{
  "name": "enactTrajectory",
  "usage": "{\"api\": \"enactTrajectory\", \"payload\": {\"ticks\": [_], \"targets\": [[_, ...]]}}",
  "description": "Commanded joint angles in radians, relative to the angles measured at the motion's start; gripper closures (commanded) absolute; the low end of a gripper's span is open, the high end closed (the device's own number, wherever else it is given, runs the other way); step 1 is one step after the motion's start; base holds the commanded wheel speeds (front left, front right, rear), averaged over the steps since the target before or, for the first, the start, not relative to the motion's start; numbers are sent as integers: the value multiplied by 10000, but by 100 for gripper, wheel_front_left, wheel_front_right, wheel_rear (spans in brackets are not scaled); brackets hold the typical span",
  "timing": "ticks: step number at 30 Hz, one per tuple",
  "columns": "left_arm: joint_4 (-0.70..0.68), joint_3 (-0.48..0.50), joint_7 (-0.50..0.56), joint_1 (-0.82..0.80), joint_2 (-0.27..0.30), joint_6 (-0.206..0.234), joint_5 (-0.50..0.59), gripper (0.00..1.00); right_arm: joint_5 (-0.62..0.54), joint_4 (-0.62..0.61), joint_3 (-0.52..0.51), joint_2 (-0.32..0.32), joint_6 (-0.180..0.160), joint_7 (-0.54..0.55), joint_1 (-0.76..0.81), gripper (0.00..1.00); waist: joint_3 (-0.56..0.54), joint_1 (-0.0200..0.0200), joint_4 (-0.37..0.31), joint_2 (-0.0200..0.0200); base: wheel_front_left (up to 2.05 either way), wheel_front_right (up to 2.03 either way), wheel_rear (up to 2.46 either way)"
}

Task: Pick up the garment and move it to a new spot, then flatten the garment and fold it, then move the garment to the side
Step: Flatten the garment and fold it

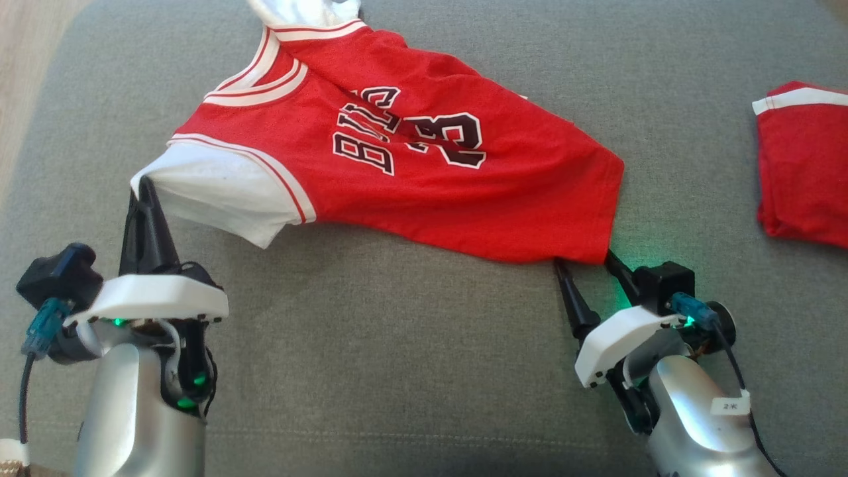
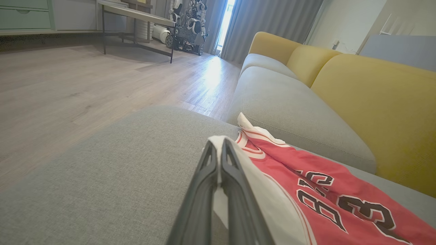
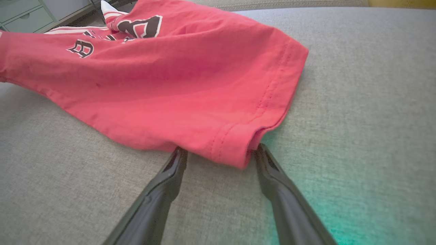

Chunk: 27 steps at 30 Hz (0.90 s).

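The garment (image 1: 411, 152) is a red jersey with white sleeves and black lettering, lying crumpled on the grey cushion (image 1: 397, 364). My left gripper (image 1: 144, 185) is shut on the edge of its white sleeve (image 2: 259, 190), lifting that corner slightly; the pinched fabric shows between the fingers (image 2: 238, 190) in the left wrist view. My right gripper (image 1: 584, 260) stands open at the jersey's lower hem corner (image 3: 235, 146), one fingertip on each side of it, the red cloth (image 3: 170, 85) spread out beyond.
A second red garment (image 1: 801, 172) lies folded at the cushion's right edge. Wooden floor (image 2: 85, 78) lies off the cushion's left side. Yellow sofa backrests (image 2: 381, 109) rise behind. A table and another robot (image 2: 187, 23) stand far off.
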Motion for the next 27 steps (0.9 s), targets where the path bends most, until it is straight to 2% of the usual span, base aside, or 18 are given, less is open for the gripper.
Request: {"api": "enactTrajectory", "payload": {"ticks": [1,13,14,15,16,23,27], "targets": [[-310,227,-122,-395,182,-69,10,100,-56,-129,146,-12,65,-101,-182,0,-1,-1,11,0,0,0,0],[-289,217,-122,-308,180,-76,-34,100,188,509,313,-12,65,-491,-530,0,-17,-1,-1,0,0,0,0],[-268,220,-122,-315,180,-75,-26,100,265,550,387,-12,65,-478,-540,53,-28,-1,-10,0,0,0,0],[-239,220,-122,-325,180,-75,-17,100,374,579,460,-12,65,-467,-542,86,-42,-1,-16,0,0,0,0],[-208,220,-122,-340,180,-77,-6,100,450,601,513,-12,65,-464,-545,100,-64,-1,-20,0,0,0,0],[-13,247,-122,-292,180,-72,33,100,743,397,771,-27,65,-188,-366,100,-512,-1,-123,0,0,0,0],[-81,236,-122,-150,180,-117,-191,100,1245,-556,1377,-461,65,406,-194,100,-946,-1,-251,0,0,0,0]]}}
